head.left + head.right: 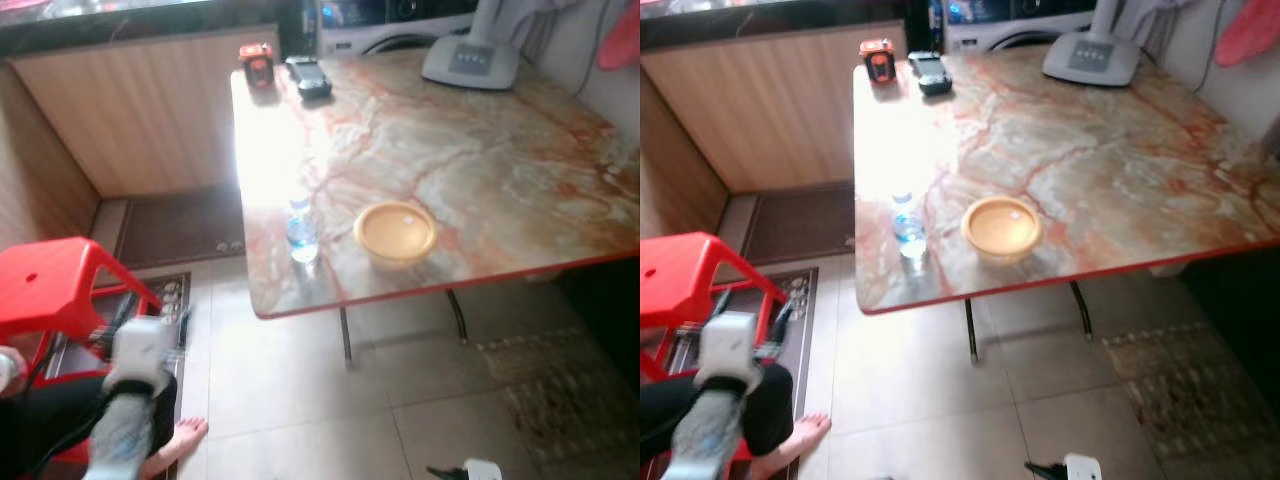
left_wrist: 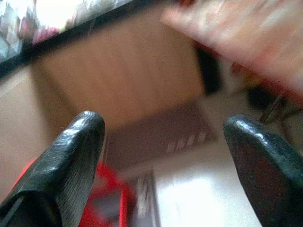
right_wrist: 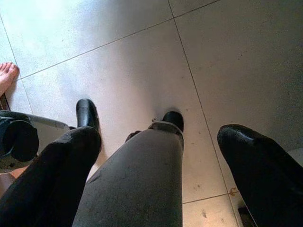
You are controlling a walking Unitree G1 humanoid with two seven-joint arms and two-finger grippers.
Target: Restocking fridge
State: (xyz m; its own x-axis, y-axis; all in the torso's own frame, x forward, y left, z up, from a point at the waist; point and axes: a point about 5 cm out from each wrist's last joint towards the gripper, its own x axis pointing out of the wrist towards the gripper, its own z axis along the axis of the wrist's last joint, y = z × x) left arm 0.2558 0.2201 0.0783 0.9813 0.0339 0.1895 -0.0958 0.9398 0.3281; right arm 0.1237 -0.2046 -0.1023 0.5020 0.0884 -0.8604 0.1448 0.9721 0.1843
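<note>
A small clear water bottle [image 1: 302, 230] stands upright near the front left corner of the marble table [image 1: 480, 170]. Beside it sits a yellow lidded bowl [image 1: 395, 232]. My left gripper [image 1: 150, 318] is raised at the lower left, in front of the red stool and well short of the table. In the left wrist view its two black fingers [image 2: 71, 156] stand wide apart with nothing between them; that picture is blurred. My right gripper [image 3: 158, 156] hangs low, open and empty, pointing down at the tiled floor and my own leg [image 3: 137, 179].
A red plastic stool [image 1: 60, 285] stands at the left, with a person's bare foot [image 1: 185, 435] near it. At the table's far end lie an orange device [image 1: 257, 62], a black device [image 1: 309, 76] and a white fan base [image 1: 470, 62]. Wood-panelled cabinets [image 1: 140, 110] line the back left.
</note>
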